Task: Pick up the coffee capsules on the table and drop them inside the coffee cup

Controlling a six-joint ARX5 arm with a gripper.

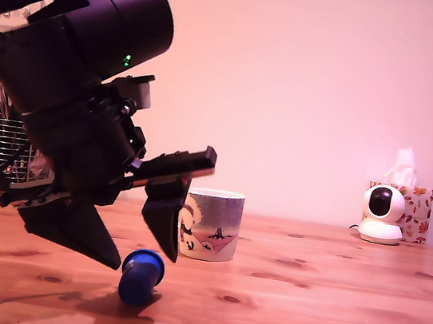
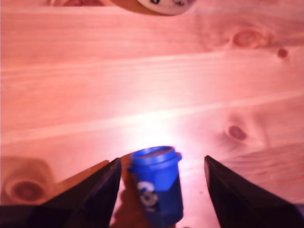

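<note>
Wrist view showed your jaws spread wide around the blue capsule (image 2: 156, 185), which lay on the tabletop (image 2: 152, 85) between them, untouched. Closing off-centre could have knocked it rolling away; the coffee cup (image 1: 211, 224) stood just behind.

A home room, likely a living space or home desk used for robot trials. A broad orange-brown pine table (image 1: 325, 306) with dark knots stands against a plain, pale wall (image 1: 331, 89). Toward the exterior view's right, a small white indoor security camera (image 1: 382, 214) sits in front of a floral-printed tissue box (image 1: 417, 213) with a tissue sticking up. A cream picture mug (image 1: 212, 224) stands mid-table. At the exterior view's left, a wire-mesh holder (image 1: 10, 151) is partly hidden behind the black robot arm (image 1: 81, 95).
</note>
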